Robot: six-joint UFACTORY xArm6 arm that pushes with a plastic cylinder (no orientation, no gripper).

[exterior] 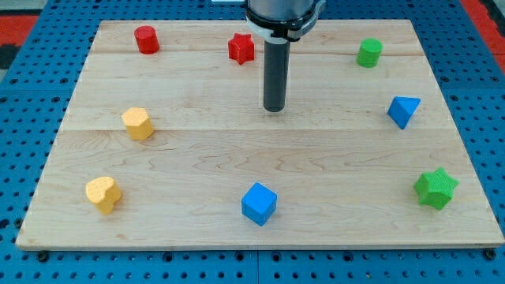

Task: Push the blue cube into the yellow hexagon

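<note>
The blue cube [259, 203] sits near the view's bottom, just right of centre. The yellow hexagon [137, 124] sits at the view's left, at mid height. My tip [274, 109] is in the upper middle of the board, well above the blue cube and far to the right of the yellow hexagon. It touches no block.
A yellow heart-like block [103, 195] lies at bottom left. A red cylinder [146, 39] and a red star [241, 49] lie along the top, a green cylinder [368, 53] at top right. A blue triangular block [403, 111] and a green star [435, 188] lie at the right.
</note>
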